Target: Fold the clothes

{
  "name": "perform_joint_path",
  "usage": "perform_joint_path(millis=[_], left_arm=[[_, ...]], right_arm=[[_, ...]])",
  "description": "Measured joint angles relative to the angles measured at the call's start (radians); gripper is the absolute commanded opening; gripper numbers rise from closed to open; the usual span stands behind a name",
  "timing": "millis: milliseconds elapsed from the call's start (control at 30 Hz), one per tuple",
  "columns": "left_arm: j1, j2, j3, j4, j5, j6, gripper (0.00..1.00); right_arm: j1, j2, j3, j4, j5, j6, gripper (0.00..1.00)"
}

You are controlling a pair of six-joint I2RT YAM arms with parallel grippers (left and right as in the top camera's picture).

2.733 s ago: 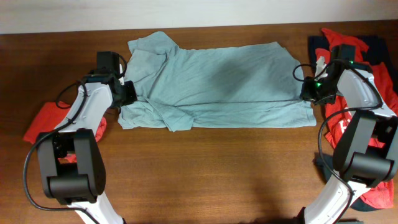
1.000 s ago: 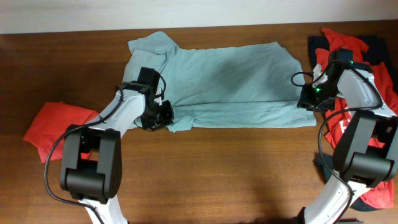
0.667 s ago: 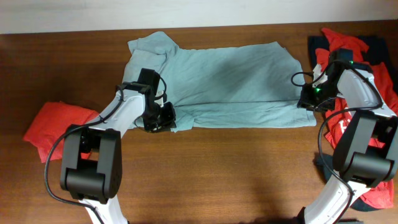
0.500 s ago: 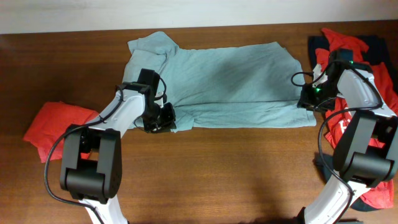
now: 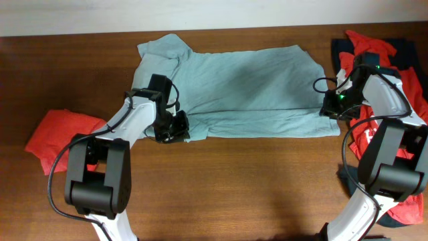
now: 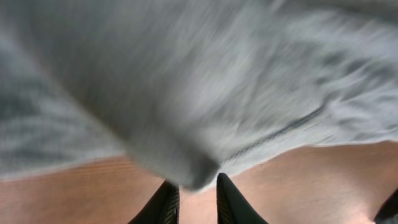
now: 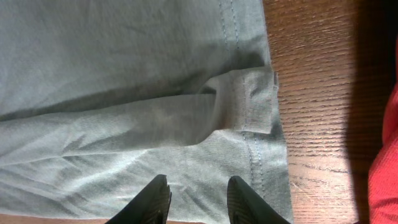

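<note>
The pale grey-blue T-shirt [image 5: 247, 87] lies spread across the far half of the table, its near edge folded over. My left gripper [image 5: 177, 127] sits at the shirt's near edge, well right of its left corner. In the left wrist view its fingers [image 6: 169, 199] stand close together, partly open, with a bunched fold of the T-shirt [image 6: 193, 168] at the tips of the left gripper [image 6: 196, 182]. My right gripper [image 5: 329, 107] is at the shirt's right hem. Seen from the wrist, the right gripper [image 7: 200, 180] stands open over flat T-shirt cloth [image 7: 124, 74], near a small turned-up hem corner [image 7: 252, 99].
A plain red garment [image 5: 60, 137] lies crumpled at the left, beside the left arm. On the right, under and behind the right arm, is a heap of red and dark navy clothes [image 5: 401, 53], one red with white lettering [image 5: 371, 134]. Bare wood [image 5: 234, 187] fills the near half.
My left gripper has moved right and nearer, to the fold at the shirt's near edge. The right arm has stayed put.
</note>
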Motion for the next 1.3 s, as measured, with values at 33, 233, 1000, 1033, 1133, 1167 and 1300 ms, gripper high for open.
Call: perform_joint_path(millis=[33,233,1000,1033,1133,1167,1300], left_arm=[[0.000,0.000,0.000,0.005,0.001,0.000,0.21],[0.000,0.000,0.000,0.036,-0.009,0.000,0.21],[0.011,0.000,0.116,0.089,0.046,0.040,0.00],[0.016,-0.001,0.151,0.106,0.045,0.046,0.01],[0.034,-0.007,0.201,0.183,0.012,0.045,0.02],[0.038,-0.008,0.206,0.201,0.002,0.045,0.02],[0.053,-0.008,0.209,0.274,-0.050,0.042,0.24]], right_arm=[[0.000,0.000,0.000,0.000,0.000,0.000,0.36],[0.000,0.000,0.000,-0.001,0.000,0.000,0.36],[0.000,0.000,0.000,0.000,0.000,0.000,0.36],[0.000,0.000,0.000,0.000,0.000,0.000,0.36],[0.000,0.000,0.000,0.000,0.000,0.000,0.36],[0.000,0.000,0.000,0.001,0.000,0.000,0.36],[0.000,0.000,0.000,0.002,0.000,0.000,0.36]])
